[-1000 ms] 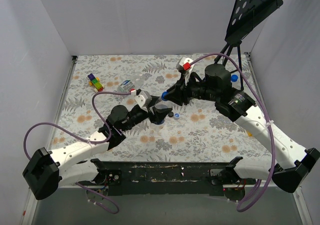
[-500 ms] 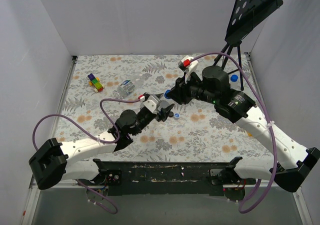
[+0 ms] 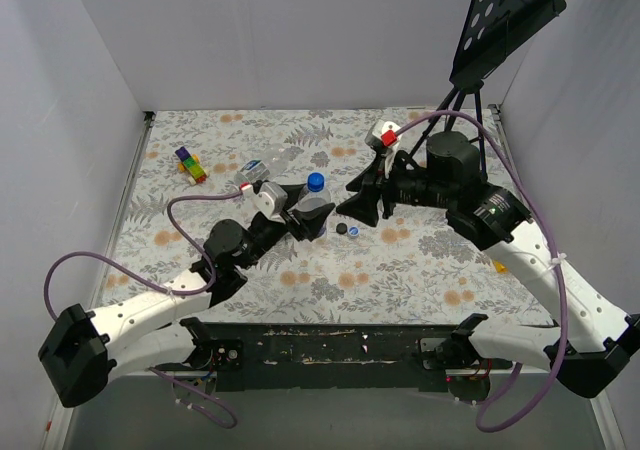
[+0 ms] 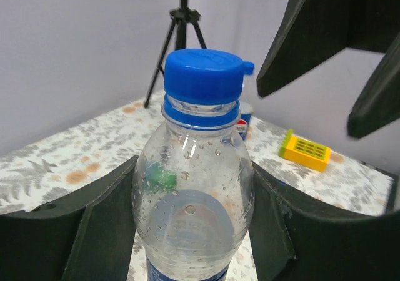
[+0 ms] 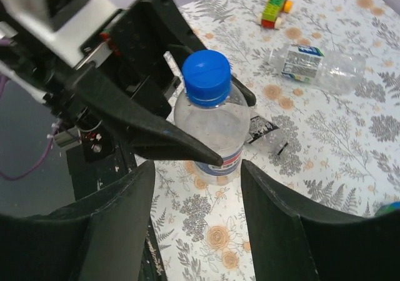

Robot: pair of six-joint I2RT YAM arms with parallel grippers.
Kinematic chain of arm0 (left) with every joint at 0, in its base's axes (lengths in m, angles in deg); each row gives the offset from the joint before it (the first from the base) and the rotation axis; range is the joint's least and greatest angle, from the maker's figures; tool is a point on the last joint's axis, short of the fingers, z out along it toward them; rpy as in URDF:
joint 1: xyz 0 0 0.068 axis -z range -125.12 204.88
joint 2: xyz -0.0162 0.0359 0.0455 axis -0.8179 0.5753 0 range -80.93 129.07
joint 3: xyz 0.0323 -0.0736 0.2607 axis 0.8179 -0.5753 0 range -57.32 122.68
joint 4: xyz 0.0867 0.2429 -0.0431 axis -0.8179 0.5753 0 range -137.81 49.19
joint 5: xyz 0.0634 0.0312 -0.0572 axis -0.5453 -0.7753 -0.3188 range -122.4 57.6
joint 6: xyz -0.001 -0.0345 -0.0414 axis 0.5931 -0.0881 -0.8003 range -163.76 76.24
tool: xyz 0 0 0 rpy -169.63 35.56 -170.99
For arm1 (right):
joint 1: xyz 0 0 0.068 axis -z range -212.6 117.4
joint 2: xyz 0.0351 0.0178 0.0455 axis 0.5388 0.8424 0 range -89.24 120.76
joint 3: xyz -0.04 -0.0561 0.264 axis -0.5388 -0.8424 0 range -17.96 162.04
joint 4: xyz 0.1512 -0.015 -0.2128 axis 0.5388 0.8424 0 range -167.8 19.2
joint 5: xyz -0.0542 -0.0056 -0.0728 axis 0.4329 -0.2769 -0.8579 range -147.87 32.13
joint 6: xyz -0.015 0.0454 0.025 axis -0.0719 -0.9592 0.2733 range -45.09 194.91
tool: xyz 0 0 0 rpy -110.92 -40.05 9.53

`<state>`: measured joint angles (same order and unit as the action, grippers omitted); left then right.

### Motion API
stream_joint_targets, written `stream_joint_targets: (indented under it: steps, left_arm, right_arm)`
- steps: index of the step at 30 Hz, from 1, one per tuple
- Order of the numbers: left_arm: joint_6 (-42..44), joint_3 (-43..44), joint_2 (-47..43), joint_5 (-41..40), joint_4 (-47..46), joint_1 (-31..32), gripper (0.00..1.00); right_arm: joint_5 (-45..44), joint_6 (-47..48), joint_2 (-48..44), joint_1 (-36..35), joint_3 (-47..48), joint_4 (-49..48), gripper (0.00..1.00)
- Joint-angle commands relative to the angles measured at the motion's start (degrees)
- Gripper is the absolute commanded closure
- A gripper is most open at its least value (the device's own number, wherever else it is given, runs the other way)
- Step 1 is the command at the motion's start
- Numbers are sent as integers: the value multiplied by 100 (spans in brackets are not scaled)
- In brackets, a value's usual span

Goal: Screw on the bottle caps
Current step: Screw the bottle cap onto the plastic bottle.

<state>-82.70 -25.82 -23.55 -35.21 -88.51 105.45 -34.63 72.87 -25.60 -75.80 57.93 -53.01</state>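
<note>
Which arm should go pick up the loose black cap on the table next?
Right. The right gripper is open and empty, close to the black cap; the left gripper is shut on the upright bottle, which wears a blue cap, and would have to let go first.

An upright bottle (image 3: 314,208) is in the air above mid-tabletop (image 3: 400,270), a cap (image 3: 316,181) on its neck, held between the left end effector's (image 3: 308,218) fingers. The right end effector (image 3: 358,208) is just right of it, apart. Loose caps (image 3: 341,229) lie beneath that one. Behind-left lies another bottle (image 3: 262,168); toy blocks (image 3: 190,164) sit farther left.
</note>
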Motion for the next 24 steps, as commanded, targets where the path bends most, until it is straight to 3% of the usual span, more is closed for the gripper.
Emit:
stream_joint_targets:
  steps: [1, 6, 12, 16, 24]
  left_arm:
    - [-1018, -224, -192, 1833, 327, -704, 83]
    - [-1274, 30, -44, 3276, 388, -1075, 83]
    - [-1370, 391, 237, 4173, 257, -1093, 83]
    - [-1538, 426, 440, 4350, -68, -1093, 83]
    - [-1538, 558, 563, 4570, -192, -1093, 82]
  right_arm:
    - [1909, 862, -106, 434, 224, -194, 36]
    - [3052, 1460, 139, 743, 381, -256, 36]
    - [3423, 1918, 535, 761, 777, -133, 37]
    - [3801, 2023, 685, 769, 821, -177, 38]
    - [3732, 2147, 738, 760, 742, -133, 42]
